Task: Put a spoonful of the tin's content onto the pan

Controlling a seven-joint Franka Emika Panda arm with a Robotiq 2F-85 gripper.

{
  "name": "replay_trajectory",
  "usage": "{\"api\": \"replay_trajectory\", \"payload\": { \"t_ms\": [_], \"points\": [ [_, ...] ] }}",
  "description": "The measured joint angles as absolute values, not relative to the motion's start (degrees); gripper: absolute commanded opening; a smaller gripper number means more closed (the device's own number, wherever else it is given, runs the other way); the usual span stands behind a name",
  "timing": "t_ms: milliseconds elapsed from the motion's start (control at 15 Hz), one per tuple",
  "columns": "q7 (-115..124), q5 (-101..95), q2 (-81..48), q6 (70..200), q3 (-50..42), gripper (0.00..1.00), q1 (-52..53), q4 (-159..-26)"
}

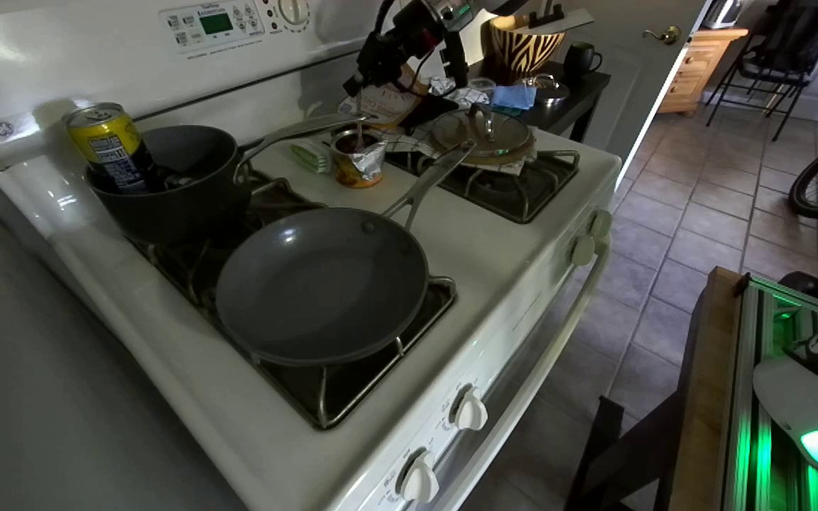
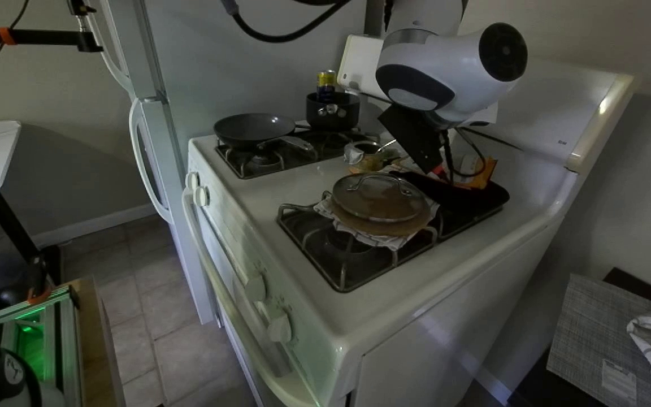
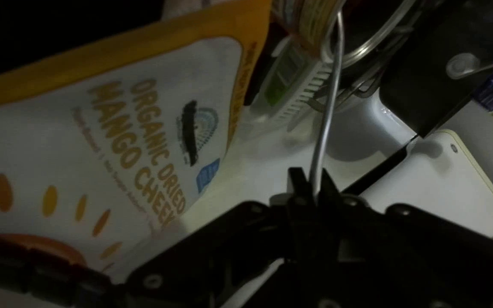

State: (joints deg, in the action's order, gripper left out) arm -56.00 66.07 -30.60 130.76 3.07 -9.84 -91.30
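The Robotiq gripper (image 3: 313, 183) hangs over the stovetop (image 1: 476, 245) near its back edge, its fingers (image 3: 299, 184) pinched together on the thin metal handle of a spoon (image 3: 331, 96). That handle slants down over the rim of the small round tin (image 1: 349, 169), and the spoon's lower end is hidden inside. The tin stands upright in the strip between the two sets of burner grates (image 1: 322, 394), nearer the back edge than the front, with a flap of silver foil (image 1: 369, 165) lying over its orange-brown label; its content (image 1: 347, 144) shows only as something dark and reddish, too shadowed to make out further. The large grey frying pan (image 1: 317, 291) sits on the grate at the front corner on the refrigerator (image 2: 207, 85) side, apart from the tin, its long handle reaching out over the middle strip. Behind it, at the back corner on that same side, a deeper black pot (image 1: 167, 213) holds a yellow-and-black can (image 1: 101, 138). Across the stovetop, toward the opposite side edge, a glass lid (image 2: 370, 195) lies on a brown disc (image 2: 382, 228) with a checked cloth (image 2: 396, 242) beneath. Farther toward the back edge there is an Organic Dried Mango bag (image 3: 135, 141), close beside the gripper in the wrist view; whether the two touch I cannot tell
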Motion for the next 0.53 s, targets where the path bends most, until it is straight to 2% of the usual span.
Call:
{"api": "replay_trajectory", "payload": {
  "t_ms": [533],
  "points": [
    [-54.9, 70.0, -31.2, 128.0, 2.9, 0.02, -10.2, -90.1]
  ]
}}
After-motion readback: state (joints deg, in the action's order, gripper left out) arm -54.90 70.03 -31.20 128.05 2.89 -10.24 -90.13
